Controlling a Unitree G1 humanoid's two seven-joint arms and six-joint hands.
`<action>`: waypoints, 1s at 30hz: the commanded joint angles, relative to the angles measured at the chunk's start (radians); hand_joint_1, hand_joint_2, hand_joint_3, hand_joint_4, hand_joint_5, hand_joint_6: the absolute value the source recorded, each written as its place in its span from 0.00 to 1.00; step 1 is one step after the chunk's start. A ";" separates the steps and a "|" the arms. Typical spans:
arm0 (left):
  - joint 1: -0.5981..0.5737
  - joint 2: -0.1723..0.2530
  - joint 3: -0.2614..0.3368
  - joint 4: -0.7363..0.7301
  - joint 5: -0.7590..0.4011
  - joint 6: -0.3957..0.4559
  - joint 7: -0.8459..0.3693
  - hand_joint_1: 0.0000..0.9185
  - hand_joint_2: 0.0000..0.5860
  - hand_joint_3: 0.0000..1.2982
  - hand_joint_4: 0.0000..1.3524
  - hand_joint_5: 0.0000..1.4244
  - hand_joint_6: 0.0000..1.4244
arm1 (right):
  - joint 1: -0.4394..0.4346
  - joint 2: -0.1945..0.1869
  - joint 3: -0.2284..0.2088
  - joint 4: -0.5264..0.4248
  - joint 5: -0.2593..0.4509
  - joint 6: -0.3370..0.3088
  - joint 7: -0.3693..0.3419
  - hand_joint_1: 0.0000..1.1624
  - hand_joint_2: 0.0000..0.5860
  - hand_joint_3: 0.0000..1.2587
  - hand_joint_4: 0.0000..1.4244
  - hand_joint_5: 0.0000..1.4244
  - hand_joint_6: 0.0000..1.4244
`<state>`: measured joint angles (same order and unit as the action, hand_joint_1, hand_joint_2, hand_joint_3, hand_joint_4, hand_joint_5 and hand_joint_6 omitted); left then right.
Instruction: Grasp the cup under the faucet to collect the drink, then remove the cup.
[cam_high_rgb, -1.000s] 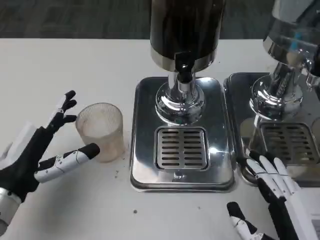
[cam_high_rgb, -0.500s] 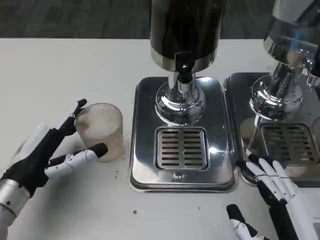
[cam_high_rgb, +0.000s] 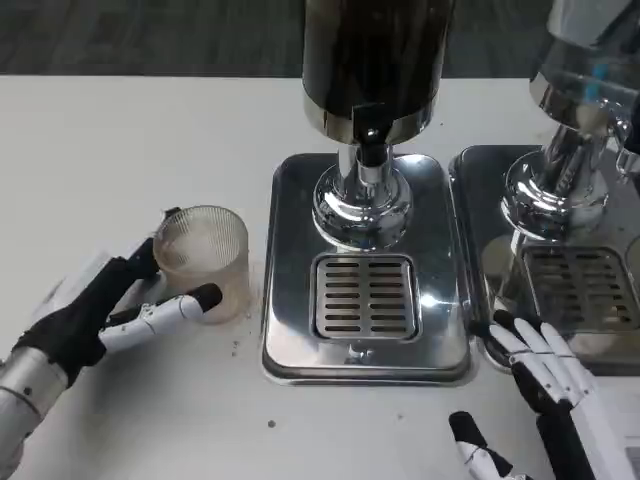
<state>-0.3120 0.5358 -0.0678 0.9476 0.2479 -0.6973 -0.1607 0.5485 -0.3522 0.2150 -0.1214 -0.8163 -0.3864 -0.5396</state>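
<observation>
Left hand (cam_high_rgb: 100, 312) at cup (cam_high_rgb: 203, 262), fingers curled around its near and left sides, touching wall; firm grip not certain. Cup upright on table (cam_high_rgb: 120, 150), just left of dispenser drip tray (cam_high_rgb: 365, 298), not under faucet (cam_high_rgb: 370, 140). Right hand (cam_high_rgb: 555, 400) right of tray's near corner, fingers spread, holding nothing.

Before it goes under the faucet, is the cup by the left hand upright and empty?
Upright and seemingly empty: the cup stands on the table, its round rim facing up, with only pale frosted wall visible inside, no dark liquid.
</observation>
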 joint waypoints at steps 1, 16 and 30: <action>-0.018 -0.002 -0.021 0.016 0.022 0.029 0.004 0.18 0.01 0.00 0.00 0.12 0.10 | 0.008 0.002 -0.008 -0.017 0.019 -0.015 0.006 0.32 0.68 0.16 0.07 0.05 0.16; -0.035 -0.040 -0.071 0.003 0.077 0.100 0.109 0.16 0.02 0.00 0.02 0.14 0.10 | 0.021 0.008 -0.013 -0.029 0.029 -0.018 0.016 0.32 0.68 0.17 0.08 0.06 0.16; -0.031 -0.088 -0.125 -0.007 0.174 0.169 0.302 0.23 0.03 0.06 0.10 0.21 0.16 | 0.023 0.021 -0.020 -0.034 0.030 -0.017 0.016 0.33 0.69 0.17 0.08 0.07 0.17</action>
<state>-0.3529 0.4653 -0.1715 0.9302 0.3982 -0.5554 0.1349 0.5660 -0.3331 0.2042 -0.1366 -0.7960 -0.3955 -0.5239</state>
